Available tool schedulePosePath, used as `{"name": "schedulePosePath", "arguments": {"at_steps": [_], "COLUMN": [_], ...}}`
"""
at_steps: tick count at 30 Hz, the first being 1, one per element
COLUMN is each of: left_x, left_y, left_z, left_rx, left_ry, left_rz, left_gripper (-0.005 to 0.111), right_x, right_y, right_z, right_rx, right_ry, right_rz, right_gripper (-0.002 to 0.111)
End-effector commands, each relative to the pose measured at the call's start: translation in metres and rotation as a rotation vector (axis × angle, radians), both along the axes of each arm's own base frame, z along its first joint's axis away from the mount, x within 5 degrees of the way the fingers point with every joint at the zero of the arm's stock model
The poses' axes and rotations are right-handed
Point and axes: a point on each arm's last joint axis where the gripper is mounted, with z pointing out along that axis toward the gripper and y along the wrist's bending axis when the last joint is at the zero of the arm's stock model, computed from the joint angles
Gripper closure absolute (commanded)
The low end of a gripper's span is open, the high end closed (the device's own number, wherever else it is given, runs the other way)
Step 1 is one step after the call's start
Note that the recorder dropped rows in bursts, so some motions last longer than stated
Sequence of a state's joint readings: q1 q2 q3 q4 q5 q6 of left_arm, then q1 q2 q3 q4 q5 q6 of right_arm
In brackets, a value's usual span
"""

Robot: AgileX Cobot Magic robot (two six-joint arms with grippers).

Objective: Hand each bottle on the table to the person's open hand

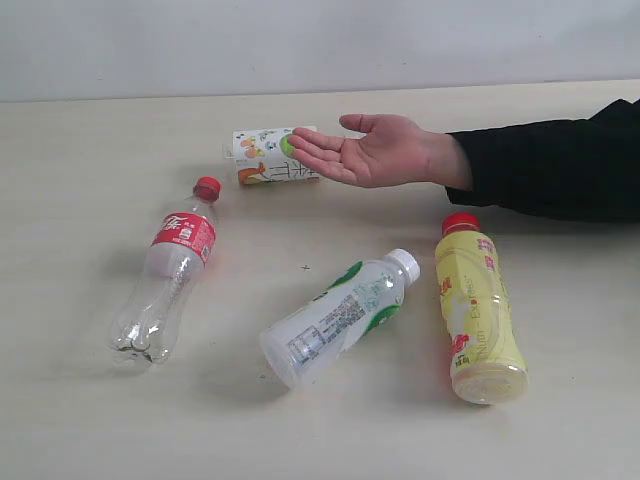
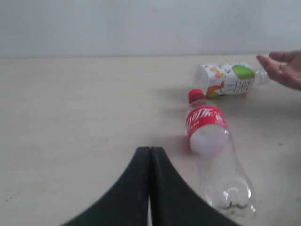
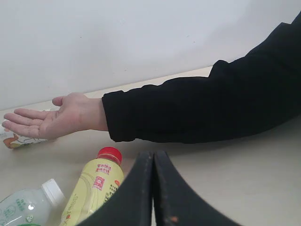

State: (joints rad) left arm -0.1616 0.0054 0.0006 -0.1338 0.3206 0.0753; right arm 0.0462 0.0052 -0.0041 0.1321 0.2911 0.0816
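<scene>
Left end effector [image 2: 150,153] and right end effector [image 3: 153,156] clenched, empty, over desk [image 1: 80,420].
Cola bottle [image 1: 170,275], yellow bottle [image 1: 478,310] lie caps toward wall [image 1: 300,40]; white-capped bottle [image 1: 340,315] diagonal.

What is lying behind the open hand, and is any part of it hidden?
The small fruit-label bottle lies on its side on the table, behind the fingertips of the open hand. The hand covers its cap end in the exterior view.

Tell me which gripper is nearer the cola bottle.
Left. The left gripper sits close beside the cola bottle; the right gripper is by the yellow bottle, with the cola bottle out of its view.
</scene>
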Motion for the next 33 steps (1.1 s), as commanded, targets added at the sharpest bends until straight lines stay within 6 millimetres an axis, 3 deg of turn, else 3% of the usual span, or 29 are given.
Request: {"name": "schedulePosePath", "arguments": {"at_steps": [1, 4, 11, 14, 19, 24, 28, 31, 33], "left_x": [0.001, 0.001, 0.002, 0.002, -0.010, -0.016, 0.012, 0.059, 0.094], "left_y": [-0.003, -0.003, 0.002, 0.011, 0.034, 0.029, 0.019, 0.004, -0.008], "left_z": [0.015, 0.019, 0.027, 0.039, 0.070, 0.139, 0.198, 0.228, 0.235], "left_rx": [-0.329, -0.506, -0.528, -0.616, -1.025, -0.916, -0.808, -0.681, -0.548], "left_ry": [-0.101, -0.101, -0.200, -0.340, -0.683, -0.824, -0.795, -0.609, -0.426], "left_rz": [0.021, 0.032, 0.070, 0.137, 0.214, 0.113, 0.086, 0.077, 0.068], "left_gripper": [0.107, 0.107, 0.107, 0.107, 0.107, 0.107, 0.107, 0.107, 0.107], "right_x": [0.000, 0.000, 0.000, 0.000, 0.000, 0.000, 0.000, 0.000, 0.000], "right_y": [0.000, 0.000, 0.000, 0.000, 0.000, 0.000, 0.000, 0.000, 0.000], "right_z": [-0.001, -0.001, -0.001, -0.001, -0.001, -0.001, -0.001, -0.001, -0.001], "right_rx": [-0.001, -0.001, -0.001, -0.001, -0.001, -0.001, -0.001, -0.001, -0.001], "right_ry": [-0.007, -0.007, -0.007, -0.007, -0.007, -0.007, -0.007, -0.007, -0.007], "right_rz": [-0.001, -0.001, -0.001, -0.001, -0.001, -0.001, -0.001, -0.001, -0.001], "right_gripper": [0.108, 0.108, 0.108, 0.108, 0.108, 0.108, 0.108, 0.108, 0.108]}}
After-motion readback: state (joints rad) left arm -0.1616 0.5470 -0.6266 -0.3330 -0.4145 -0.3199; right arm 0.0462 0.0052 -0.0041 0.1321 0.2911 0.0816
